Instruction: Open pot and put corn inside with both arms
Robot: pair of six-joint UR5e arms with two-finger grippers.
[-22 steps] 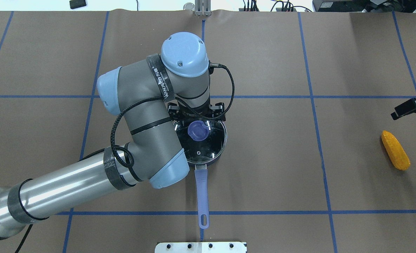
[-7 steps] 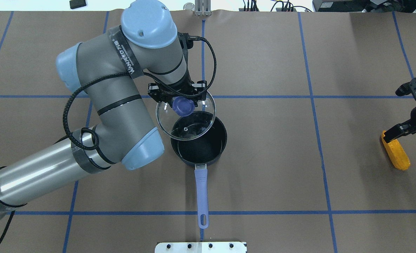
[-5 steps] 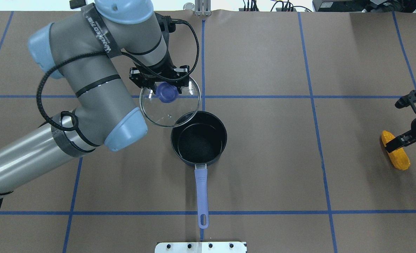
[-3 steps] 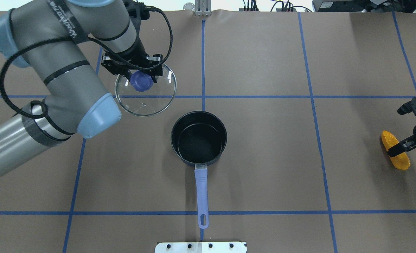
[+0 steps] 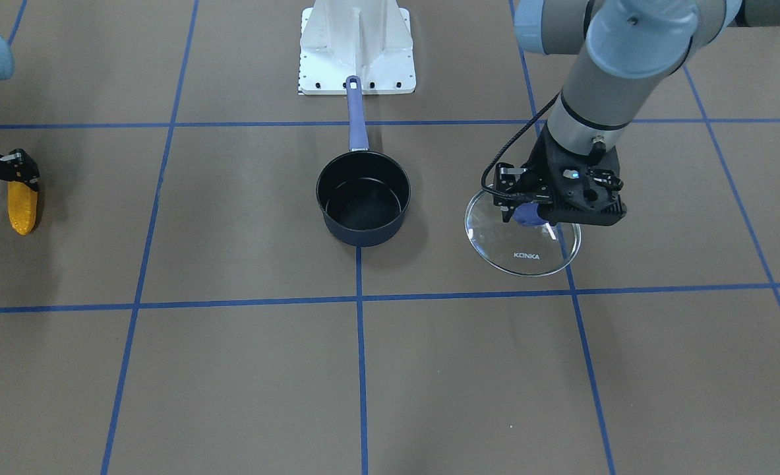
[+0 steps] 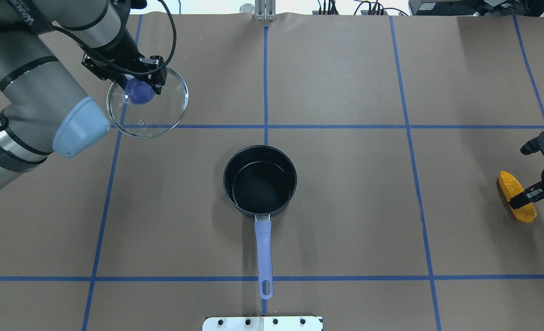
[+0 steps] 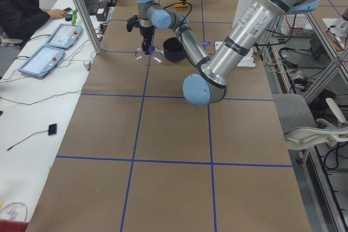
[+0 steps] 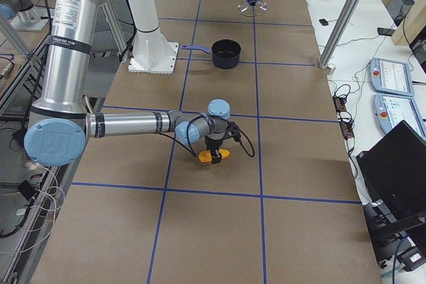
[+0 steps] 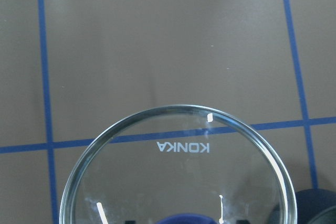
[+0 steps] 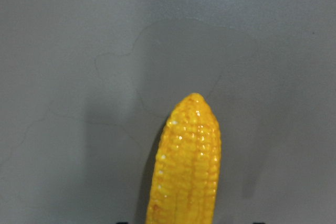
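Fingers of left gripper [image 6: 138, 90] clenched on blue knob [image 5: 527, 215] of glass lid [image 6: 148, 123]. We see lid held about level, off to robot's left, well apart from pot [image 6: 294, 179]. Pot sits uncovered mid table [image 6: 345, 207], handle [image 6: 263, 248] pointing toward robot. Right gripper [image 6: 523, 198] fingers straddle corn [image 6: 507, 184], closing; we see gaps either side in wrist view. Corn lies flat on table, far right, well apart from pot.

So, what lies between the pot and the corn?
Nothing: the overhead view shows only bare table paper and one blue tape line between pot and corn.
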